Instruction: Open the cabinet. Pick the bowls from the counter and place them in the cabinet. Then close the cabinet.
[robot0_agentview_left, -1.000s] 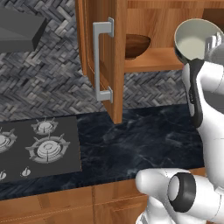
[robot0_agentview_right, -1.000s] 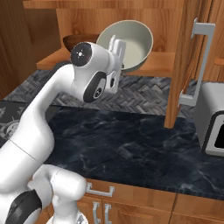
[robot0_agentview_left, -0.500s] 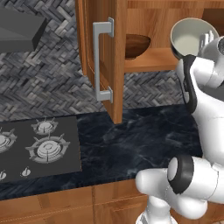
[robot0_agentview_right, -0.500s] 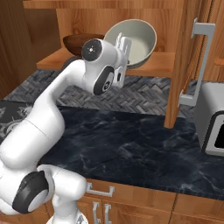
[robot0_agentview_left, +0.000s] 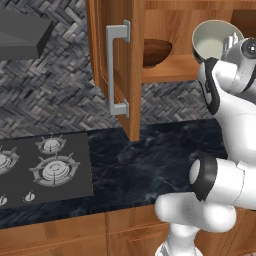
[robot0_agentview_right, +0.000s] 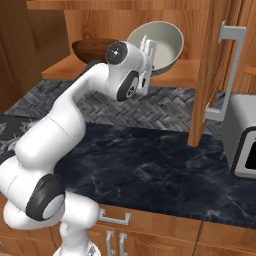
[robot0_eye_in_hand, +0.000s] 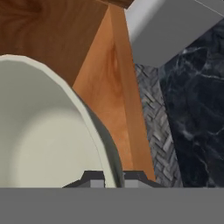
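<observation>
The gripper (robot0_eye_in_hand: 113, 177) is pinched on the rim of the cream bowl (robot0_agentview_right: 162, 45), one finger inside and one outside the wall. The bowl is tilted on its side, so its smooth pale inside faces out toward the room, and it is raised at the front of the cabinet (robot0_agentview_right: 130, 70) opening, at the height of the bottom shelf. Just left of it, on that shelf, the wooden bowl (robot0_agentview_left: 156, 52) stands upright; it is dark reddish-brown and round. The two bowls are near each other, but I cannot tell if they touch. The cabinet is warm-brown wood. Its left door (robot0_agentview_left: 117, 65) stands open toward the room with a grey bar handle (robot0_agentview_left: 118, 70), and the right door (robot0_agentview_right: 212, 75) is open too, close to the right of the cream bowl. Below lies the counter (robot0_agentview_right: 150, 165), black marble with pale veins, and behind it a wall of grey woven tiles (robot0_agentview_left: 50, 95). On the left is a dark hob (robot0_agentview_left: 45, 167); on the far right stands a grey oven (robot0_agentview_right: 242, 135).
</observation>
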